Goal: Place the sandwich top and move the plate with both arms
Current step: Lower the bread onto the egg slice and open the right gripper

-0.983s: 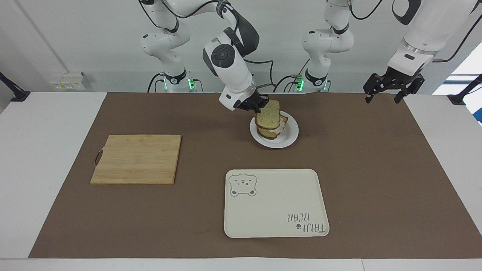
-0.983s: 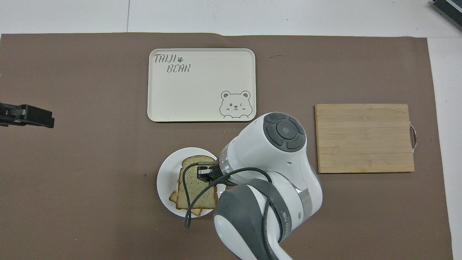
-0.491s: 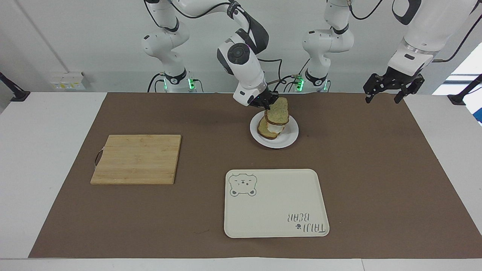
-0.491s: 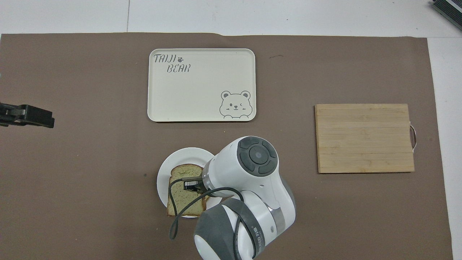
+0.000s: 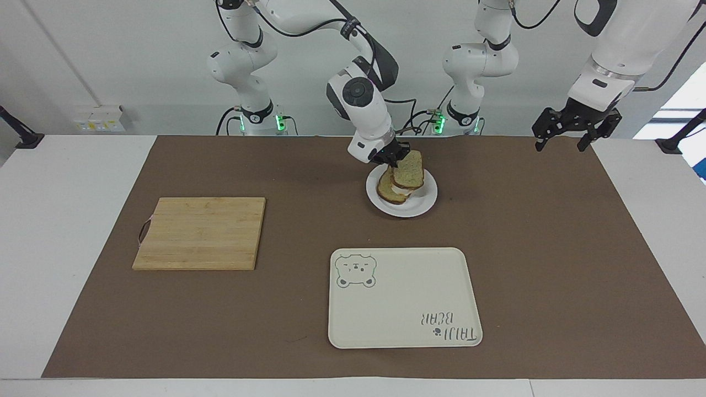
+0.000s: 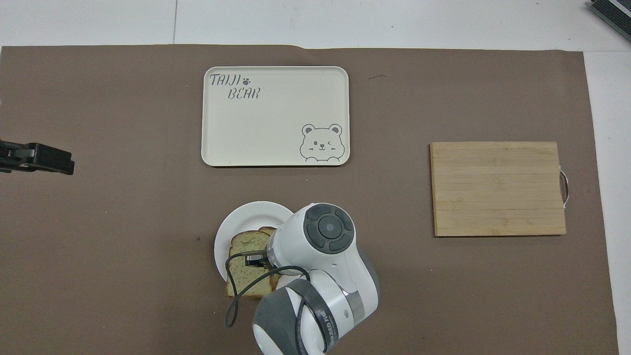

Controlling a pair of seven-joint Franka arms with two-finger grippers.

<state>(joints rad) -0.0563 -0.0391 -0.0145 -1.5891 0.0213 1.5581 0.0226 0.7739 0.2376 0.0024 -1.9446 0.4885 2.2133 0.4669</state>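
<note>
The white plate [image 5: 425, 205] [image 6: 240, 213] sits on the brown mat near the robots. On it lies a lower bread slice [image 5: 385, 191] with some white showing on top. My right gripper [image 5: 395, 159] [image 6: 254, 258] is shut on the sandwich top [image 5: 410, 170] [image 6: 242, 274], a speckled tan slice. It holds the slice by one edge, tilted, low over the lower slice. The right wrist hides part of the plate from overhead. My left gripper [image 5: 560, 144] [image 6: 38, 158] waits open and holds nothing, raised over the mat's edge at the left arm's end.
A cream bear-print tray [image 5: 402, 298] [image 6: 275, 116] lies farther from the robots than the plate. A wooden cutting board [image 5: 198, 233] [image 6: 498, 189] lies toward the right arm's end of the table.
My right gripper has carried the sandwich top toward the left arm's end and lowered it over the plate, its wrist swinging more upright. The left arm has not moved.
</note>
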